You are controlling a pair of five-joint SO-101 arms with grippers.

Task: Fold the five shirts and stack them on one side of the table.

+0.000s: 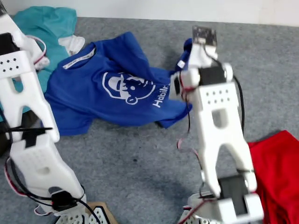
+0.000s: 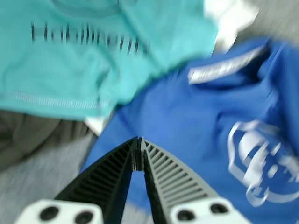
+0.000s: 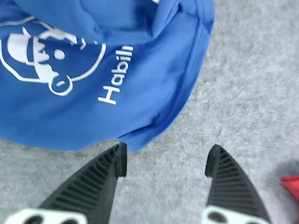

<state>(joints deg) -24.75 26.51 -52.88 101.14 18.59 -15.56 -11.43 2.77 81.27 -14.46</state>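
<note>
A blue shirt [image 1: 117,88] with a white print lies crumpled across the middle of the grey table. Part of a teal shirt [image 1: 46,23] lies at the far left corner, and a red shirt [image 1: 275,172] at the right edge. My left gripper [image 2: 138,145] is shut with nothing between its fingers, and it hangs over the blue shirt's [image 2: 210,126] edge beside the teal shirt [image 2: 93,51]. Over bare table just off the blue shirt's [image 3: 93,70] printed hem, my right gripper [image 3: 168,156] stands open. The right arm [image 1: 210,107] covers part of that hem in the high view.
A white cloth [image 1: 72,44] lies between the teal and blue shirts. A dark olive garment [image 2: 32,135] shows under the teal one. A corner of the red shirt [image 3: 292,184] lies near my right gripper. Grey carpet-like table [image 1: 140,163] lies bare in front.
</note>
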